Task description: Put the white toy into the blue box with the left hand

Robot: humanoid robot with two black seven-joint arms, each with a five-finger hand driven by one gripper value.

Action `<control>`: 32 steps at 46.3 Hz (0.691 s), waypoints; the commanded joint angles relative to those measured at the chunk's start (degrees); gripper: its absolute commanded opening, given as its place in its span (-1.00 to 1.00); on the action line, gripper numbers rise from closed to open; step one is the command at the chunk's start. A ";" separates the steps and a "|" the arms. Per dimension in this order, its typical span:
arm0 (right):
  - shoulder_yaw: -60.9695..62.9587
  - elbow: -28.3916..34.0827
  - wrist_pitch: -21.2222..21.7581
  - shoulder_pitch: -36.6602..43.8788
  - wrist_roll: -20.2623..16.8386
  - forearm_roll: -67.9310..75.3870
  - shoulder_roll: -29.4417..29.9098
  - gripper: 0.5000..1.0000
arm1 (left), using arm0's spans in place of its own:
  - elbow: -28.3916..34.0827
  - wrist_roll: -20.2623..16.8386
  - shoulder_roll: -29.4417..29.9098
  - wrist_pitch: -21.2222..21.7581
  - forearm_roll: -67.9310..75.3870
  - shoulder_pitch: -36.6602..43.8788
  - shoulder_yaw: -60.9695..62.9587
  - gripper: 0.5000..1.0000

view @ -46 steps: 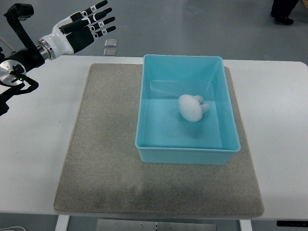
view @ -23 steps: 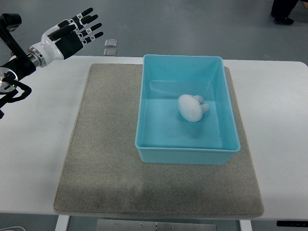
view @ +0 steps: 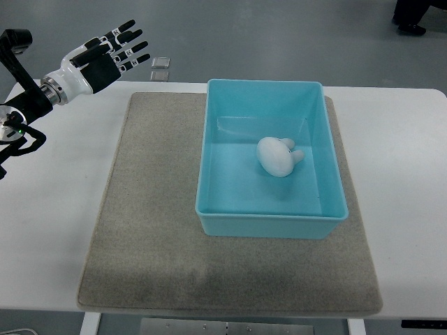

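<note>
The white toy [view: 277, 156] lies on the floor of the blue box [view: 209, 150], a little right of its middle. The box stands on a grey mat [view: 147, 209] on the white table. My left hand [view: 112, 51] is at the far upper left, over the table's back edge and well away from the box. Its fingers are spread and hold nothing. The right arm is out of view.
The white table [view: 405, 181] extends past the mat on both sides. Two small grey squares [view: 160, 68] lie on the floor beyond the table's far edge. A person's dark shoes [view: 411, 26] show at the top right corner.
My left hand has drawn back to the left and slightly down, away from the box, staying open. The toy and box have not moved.
</note>
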 commanded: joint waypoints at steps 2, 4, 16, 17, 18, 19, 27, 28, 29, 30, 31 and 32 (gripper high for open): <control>0.00 0.00 0.00 0.00 0.01 0.00 0.00 0.74 | -0.02 -0.01 -0.02 -0.05 0.18 0.41 -0.11 1.00; 0.00 0.00 0.00 0.00 0.01 0.00 0.00 0.74 | -0.11 -0.01 -0.02 -0.14 0.27 0.94 -0.20 1.00; 0.00 0.00 0.00 0.00 0.01 0.00 0.00 0.74 | -2.30 -0.01 -0.11 -0.14 0.63 1.82 -0.11 1.00; 0.00 0.00 0.00 0.00 0.01 0.00 0.00 0.74 | -2.48 -0.01 -0.11 -0.14 0.63 1.82 -0.11 1.00; 0.00 0.00 0.00 0.00 0.01 0.00 0.00 0.74 | -2.65 -0.01 -0.02 -0.14 0.63 1.82 -0.11 1.00; 0.00 0.00 0.00 0.00 0.01 0.00 0.00 0.74 | -2.74 -0.01 -0.02 -0.14 0.63 1.82 -0.11 1.00; 0.09 0.26 0.17 0.00 0.01 0.00 0.00 0.74 | -3.01 -0.01 -0.02 -0.14 0.63 1.82 -0.20 1.00; 0.09 0.44 0.17 0.00 0.01 0.00 0.00 0.74 | -3.01 -0.01 -0.02 -0.14 0.63 1.82 -0.20 1.00; 0.09 0.44 0.17 0.00 0.01 -0.17 0.00 0.74 | -3.01 0.08 -0.02 -0.14 0.63 1.82 -0.20 1.00; 0.00 0.44 0.17 0.00 0.01 -0.35 0.00 0.74 | -2.92 -0.01 -0.02 -0.14 0.63 1.82 -0.20 1.00; 0.00 0.44 0.09 0.00 0.01 -0.44 0.00 0.74 | -3.01 -0.01 -0.02 -0.14 0.63 1.82 -0.20 1.00; 0.00 0.44 0.09 0.00 0.01 -0.27 0.00 0.74 | -3.01 -0.01 -0.02 -0.14 0.63 1.82 -0.11 1.00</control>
